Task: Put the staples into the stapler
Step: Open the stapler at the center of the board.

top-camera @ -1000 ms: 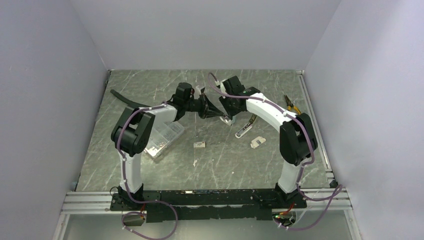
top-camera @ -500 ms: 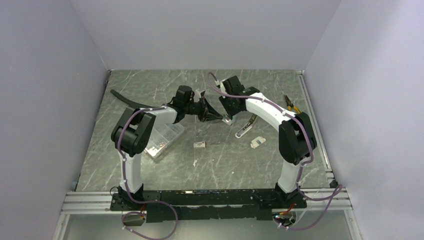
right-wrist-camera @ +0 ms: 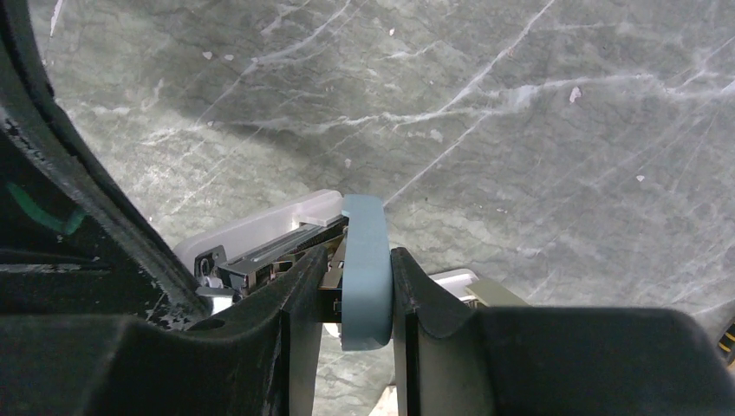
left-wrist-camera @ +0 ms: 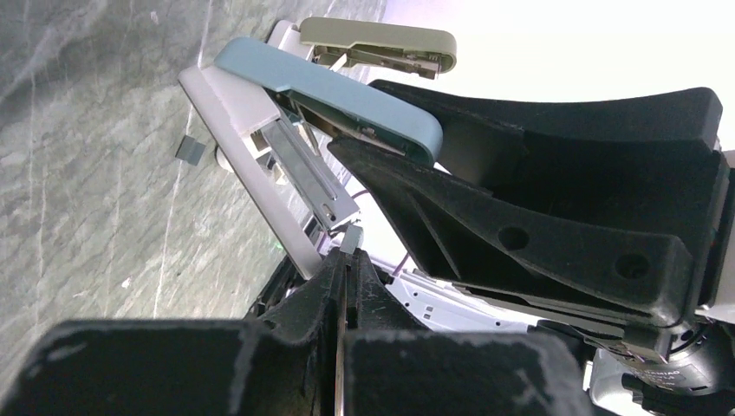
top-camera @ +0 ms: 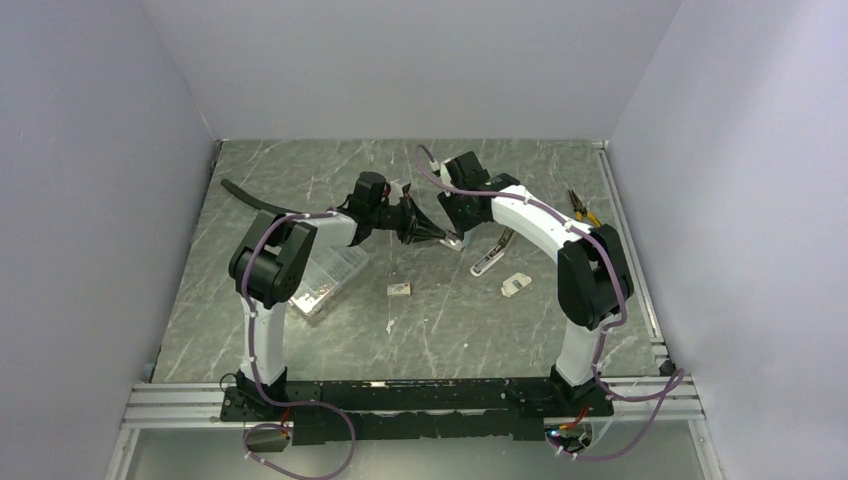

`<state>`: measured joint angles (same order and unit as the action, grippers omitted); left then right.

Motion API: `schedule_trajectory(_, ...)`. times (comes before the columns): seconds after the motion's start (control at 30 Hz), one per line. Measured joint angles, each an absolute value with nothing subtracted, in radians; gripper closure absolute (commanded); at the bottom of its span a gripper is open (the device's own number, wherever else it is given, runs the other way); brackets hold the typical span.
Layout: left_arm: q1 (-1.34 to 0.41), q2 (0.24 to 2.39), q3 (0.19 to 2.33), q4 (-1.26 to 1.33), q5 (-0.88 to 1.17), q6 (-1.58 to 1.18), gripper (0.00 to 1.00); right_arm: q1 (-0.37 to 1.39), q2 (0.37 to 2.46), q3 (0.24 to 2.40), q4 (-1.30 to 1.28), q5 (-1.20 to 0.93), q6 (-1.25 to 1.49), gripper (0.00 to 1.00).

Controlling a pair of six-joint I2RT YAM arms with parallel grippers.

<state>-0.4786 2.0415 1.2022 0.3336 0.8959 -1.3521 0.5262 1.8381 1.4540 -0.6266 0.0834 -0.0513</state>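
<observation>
right tool [right-wrist-camera: 367,290] tight on the blue stapler [right-wrist-camera: 364,236] lid, plain only from its wrist view; left tool [left-wrist-camera: 346,264] fully closed

Stapler [left-wrist-camera: 329,91] base end hidden behind the left jaws, staple box [top-camera: 399,289] print too small to read

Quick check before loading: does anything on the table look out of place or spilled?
Only small things: a white scrap lies loose on the table, nearer than the staples box, and another white piece sits apart, farther right. Nothing looks spilled.
</observation>
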Motion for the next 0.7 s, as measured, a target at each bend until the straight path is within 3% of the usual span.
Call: schedule_trajectory(0.7, -0.471, 2.073, 1.158, 0.296, 0.918, -1.235, 0.97, 0.463, 1.832, 1.439, -0.627, 0.009, -0.041, 0.91)
